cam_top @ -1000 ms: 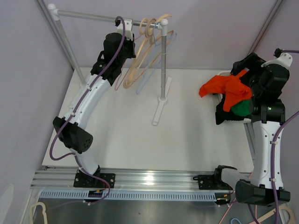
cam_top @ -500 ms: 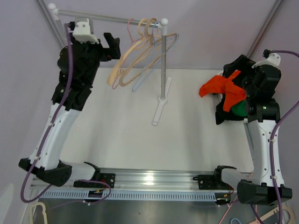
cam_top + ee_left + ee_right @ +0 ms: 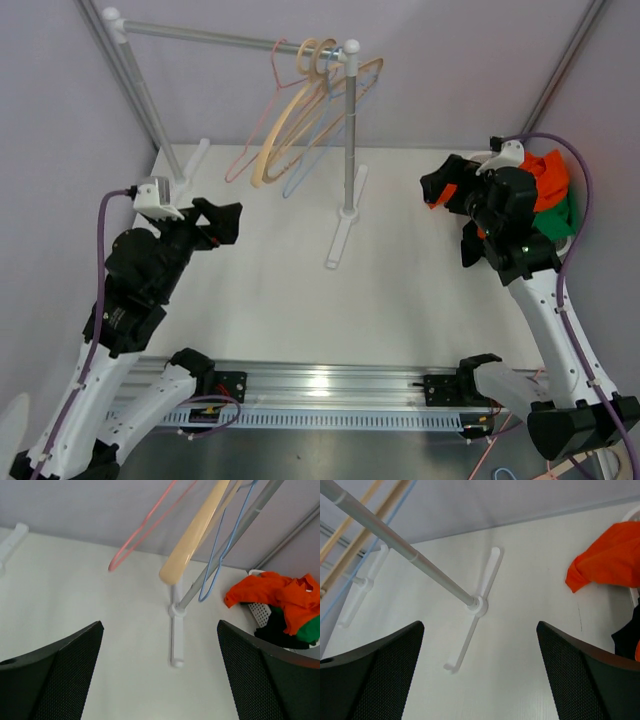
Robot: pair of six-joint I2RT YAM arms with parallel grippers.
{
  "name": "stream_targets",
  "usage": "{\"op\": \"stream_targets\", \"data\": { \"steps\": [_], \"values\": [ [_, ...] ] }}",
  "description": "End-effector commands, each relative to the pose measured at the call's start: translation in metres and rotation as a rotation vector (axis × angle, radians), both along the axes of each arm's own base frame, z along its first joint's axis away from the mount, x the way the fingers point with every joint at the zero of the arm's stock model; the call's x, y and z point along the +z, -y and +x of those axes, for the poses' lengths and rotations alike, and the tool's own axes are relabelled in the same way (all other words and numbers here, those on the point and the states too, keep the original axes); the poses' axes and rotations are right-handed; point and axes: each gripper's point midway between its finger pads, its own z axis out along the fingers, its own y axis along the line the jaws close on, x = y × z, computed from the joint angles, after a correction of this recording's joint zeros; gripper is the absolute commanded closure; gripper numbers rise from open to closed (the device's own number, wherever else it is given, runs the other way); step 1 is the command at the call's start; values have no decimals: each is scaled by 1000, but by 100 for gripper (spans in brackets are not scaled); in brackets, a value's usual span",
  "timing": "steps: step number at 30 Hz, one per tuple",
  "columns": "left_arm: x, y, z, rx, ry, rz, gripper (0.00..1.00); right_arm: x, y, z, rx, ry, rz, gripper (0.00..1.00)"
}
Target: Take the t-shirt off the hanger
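Observation:
The orange t-shirt [image 3: 548,176] lies crumpled on top of a white basket [image 3: 259,613] at the table's right edge, over green and black cloth. It also shows in the left wrist view as the t-shirt [image 3: 278,592] and in the right wrist view as the t-shirt [image 3: 611,556]. A pink hanger [image 3: 262,125], a wooden hanger [image 3: 296,118] and a blue hanger [image 3: 322,140] hang bare on the rail. My left gripper [image 3: 220,223] is open and empty over the left of the table. My right gripper [image 3: 441,188] is open and empty, just left of the basket.
The rack's upright pole [image 3: 349,140] stands on a white foot [image 3: 340,235] at the table's middle back, and a second foot [image 3: 192,160] is at back left. Grey walls close in behind and on both sides.
My left arm has pulled down and away from the rail to the near left, its jaws opening. My right arm has swung left off the basket, leaving the orange t-shirt there.

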Motion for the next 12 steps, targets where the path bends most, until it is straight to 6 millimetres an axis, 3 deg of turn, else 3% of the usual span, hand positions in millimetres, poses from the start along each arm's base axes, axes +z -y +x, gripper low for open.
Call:
{"op": "stream_targets", "data": {
  "steps": [1,3,4,12],
  "values": [
    [-25,3,-13,-22,-52,-64,1,-1,9,-1,-53,56,-12,0],
    [-28,0,-22,-27,-41,-79,1,-4,7,-4,-41,65,-3,1],
    [-40,-1,-23,-23,-67,-73,0,-3,6,-4,-41,78,3,1],
    [-74,-2,-37,-39,-149,-71,1,-21,7,-1,-59,38,-5,1]
  ]
}}
